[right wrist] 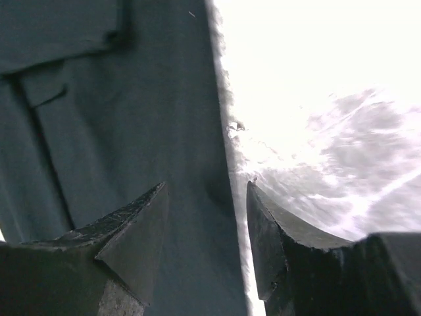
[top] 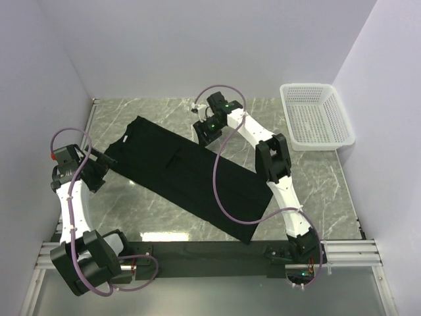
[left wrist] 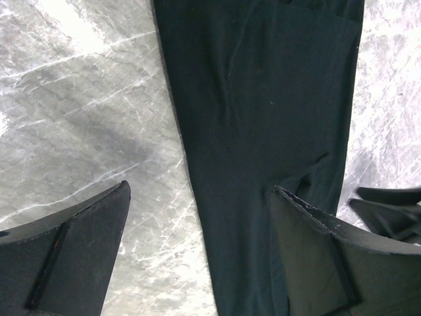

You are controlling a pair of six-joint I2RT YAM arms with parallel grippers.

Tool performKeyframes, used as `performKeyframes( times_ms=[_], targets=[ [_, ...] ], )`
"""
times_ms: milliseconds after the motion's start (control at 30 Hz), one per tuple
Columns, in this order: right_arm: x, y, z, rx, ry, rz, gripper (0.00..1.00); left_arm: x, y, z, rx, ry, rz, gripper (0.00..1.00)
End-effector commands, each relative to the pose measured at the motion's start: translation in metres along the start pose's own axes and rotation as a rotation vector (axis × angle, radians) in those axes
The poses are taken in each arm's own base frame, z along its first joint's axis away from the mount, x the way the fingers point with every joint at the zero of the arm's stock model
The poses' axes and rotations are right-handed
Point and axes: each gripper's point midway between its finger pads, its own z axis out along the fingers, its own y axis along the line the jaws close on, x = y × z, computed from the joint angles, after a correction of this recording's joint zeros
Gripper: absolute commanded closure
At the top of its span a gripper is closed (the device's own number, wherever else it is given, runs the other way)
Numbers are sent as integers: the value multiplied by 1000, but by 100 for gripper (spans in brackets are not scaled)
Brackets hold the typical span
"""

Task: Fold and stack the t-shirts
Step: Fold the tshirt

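The t-shirt (top: 187, 181) lies diagonally on the bench (top: 316, 191) as a long strip. The left pincer (top: 108, 160) and right pincer (top: 204, 135) stand open and empty. Both layers should be gripped squarely at the edge before folding.

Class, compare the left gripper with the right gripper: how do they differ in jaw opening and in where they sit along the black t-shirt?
The left gripper stands wider open than the right gripper. The left gripper sits at the left end of the t-shirt; the right gripper at its far long edge. Shared: both are open, each straddling a cloth edge.
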Motion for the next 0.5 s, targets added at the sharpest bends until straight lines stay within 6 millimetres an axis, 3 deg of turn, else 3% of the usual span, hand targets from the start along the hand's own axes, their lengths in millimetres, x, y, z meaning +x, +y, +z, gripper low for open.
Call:
performKeyframes(
  times_ms=[0,467],
  targets=[
    [-24,12,-10,10,-63,91,42,-7,-5,-1,23,-30,-14,8],
    [12,-14,27,75,47,204,44,4,3,7,9,0,-44,9]
  ],
)
